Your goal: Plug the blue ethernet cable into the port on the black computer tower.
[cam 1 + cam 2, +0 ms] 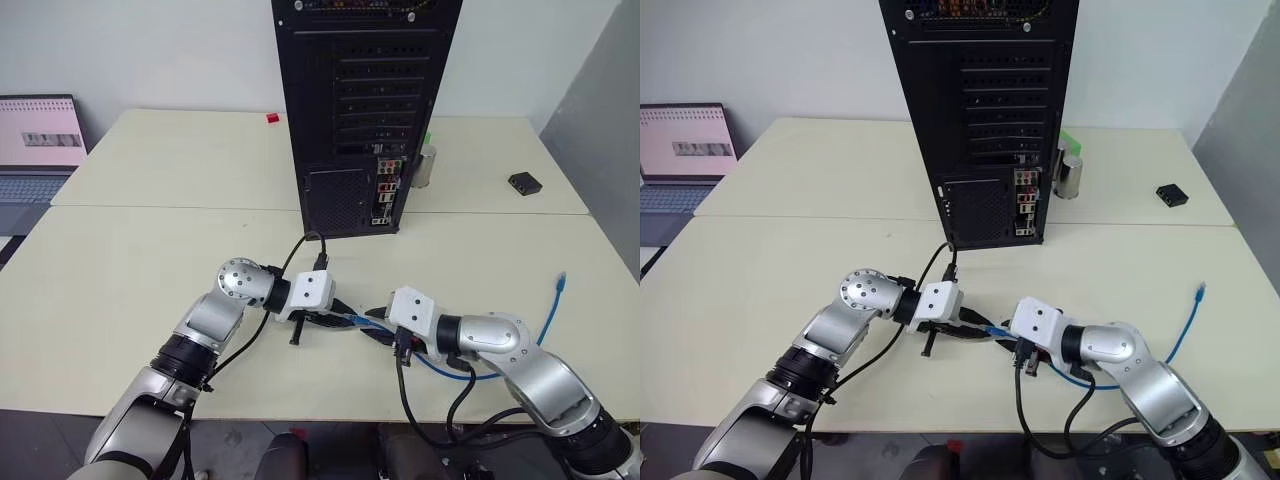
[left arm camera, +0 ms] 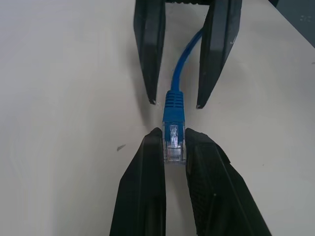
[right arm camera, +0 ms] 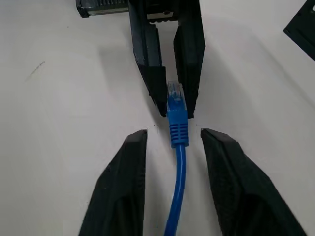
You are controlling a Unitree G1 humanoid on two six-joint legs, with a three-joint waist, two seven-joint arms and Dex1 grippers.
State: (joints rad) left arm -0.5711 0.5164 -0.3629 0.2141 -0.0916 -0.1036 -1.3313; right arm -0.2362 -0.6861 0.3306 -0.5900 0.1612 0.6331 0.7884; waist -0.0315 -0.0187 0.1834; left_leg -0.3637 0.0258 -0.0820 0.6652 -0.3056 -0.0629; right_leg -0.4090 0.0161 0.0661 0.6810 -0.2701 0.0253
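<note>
Clamping the blue ethernet cable (image 2: pixel 174 115) by its plug, left gripper (image 2: pixel 173 147) faces the released right gripper (image 3: pixel 171 137) near the table edge (image 1: pixel 300 415).

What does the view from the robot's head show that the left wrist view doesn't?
The head view alone shows the black computer tower, a laptop, a small black box and the cable's far plug. The left wrist view alone shows the near plug pinched between the left gripper's fingers, the right gripper standing open around the cord. Both show the blue ethernet cable and the table.
</note>
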